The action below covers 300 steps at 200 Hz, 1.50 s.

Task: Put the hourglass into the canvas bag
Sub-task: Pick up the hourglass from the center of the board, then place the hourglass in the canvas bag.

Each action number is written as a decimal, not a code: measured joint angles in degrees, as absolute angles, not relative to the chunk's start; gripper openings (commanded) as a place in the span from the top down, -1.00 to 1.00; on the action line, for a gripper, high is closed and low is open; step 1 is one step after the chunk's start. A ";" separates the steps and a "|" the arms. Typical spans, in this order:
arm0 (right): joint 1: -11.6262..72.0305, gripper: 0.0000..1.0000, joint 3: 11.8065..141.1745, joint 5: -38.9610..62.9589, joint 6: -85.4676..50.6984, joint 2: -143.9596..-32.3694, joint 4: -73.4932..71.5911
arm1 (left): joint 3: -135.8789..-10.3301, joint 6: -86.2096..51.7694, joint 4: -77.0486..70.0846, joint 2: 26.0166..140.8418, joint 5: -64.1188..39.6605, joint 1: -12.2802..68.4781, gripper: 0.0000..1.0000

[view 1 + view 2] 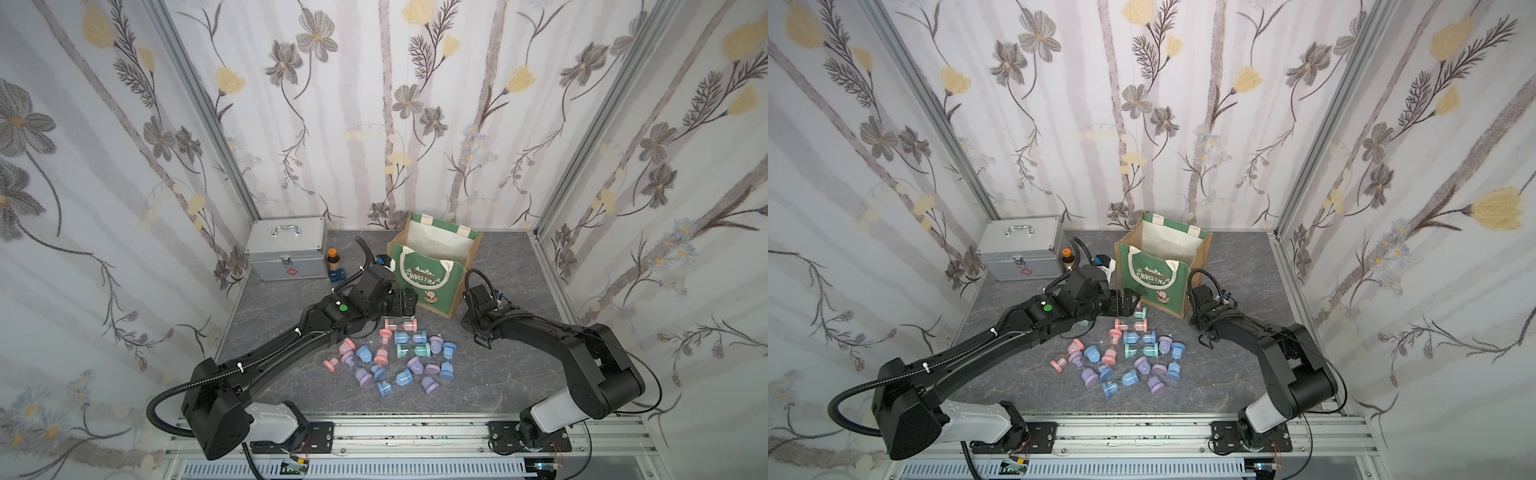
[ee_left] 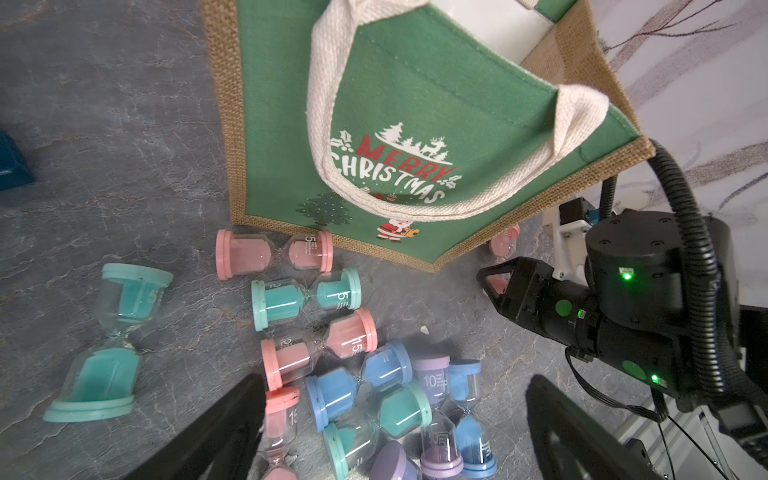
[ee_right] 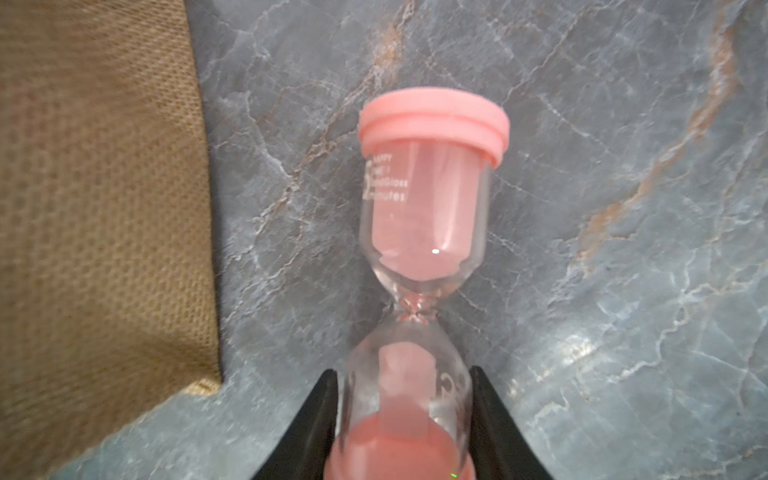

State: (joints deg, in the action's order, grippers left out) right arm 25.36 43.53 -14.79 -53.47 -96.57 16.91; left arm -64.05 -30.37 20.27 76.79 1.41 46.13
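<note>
The canvas bag (image 1: 432,270) stands open at the back middle, its green Christmas front facing me. Several pastel hourglasses (image 1: 399,357) lie heaped in front of it. A pink hourglass (image 3: 428,187) lies beside the bag's jute side (image 3: 95,208), and my right gripper (image 3: 403,374) is shut on its near glass bulb, both fingers against the glass. In the left wrist view that gripper (image 2: 492,282) sits at the bag's corner. My left gripper (image 1: 405,305) hovers open over the back of the heap, near the bag's front, with nothing between its fingers (image 2: 232,419).
A silver metal case (image 1: 286,249) stands at the back left. Next to it, a brown bottle with an orange cap (image 1: 331,258) sits on a blue block. One teal hourglass (image 2: 112,345) lies apart from the heap. Papered walls close three sides.
</note>
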 measured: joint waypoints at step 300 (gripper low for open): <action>27.00 0.77 102.13 -7.16 -33.78 -104.12 35.35 | -77.12 -28.75 23.14 81.17 3.40 43.11 -1.00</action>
State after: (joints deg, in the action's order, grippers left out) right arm 27.00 102.13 -7.16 -33.78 -104.12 35.35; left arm -77.12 -28.75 23.14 81.17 3.40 43.11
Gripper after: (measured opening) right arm 0.404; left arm 0.997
